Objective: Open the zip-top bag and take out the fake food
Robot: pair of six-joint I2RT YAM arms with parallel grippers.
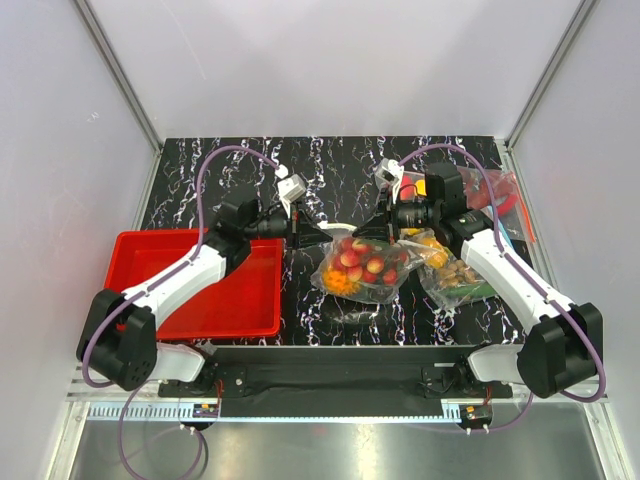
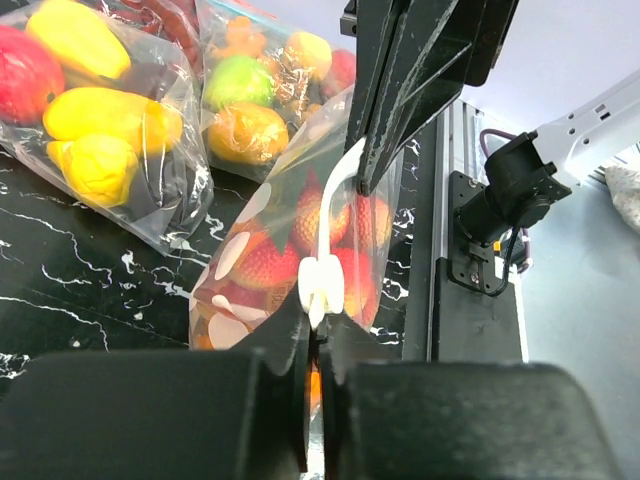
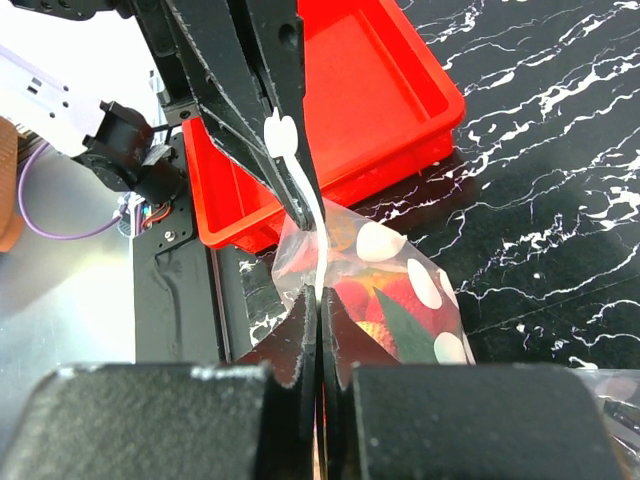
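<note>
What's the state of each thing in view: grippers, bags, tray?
zip-top bag: pinched at two close spots on its top edge; zip open or shut unclear
fake food: inside the bag
left gripper: shut on bag edge by white slider
right gripper: shut on bag edge
red tray: nothing visible inside
other food bags: lying on table
</note>
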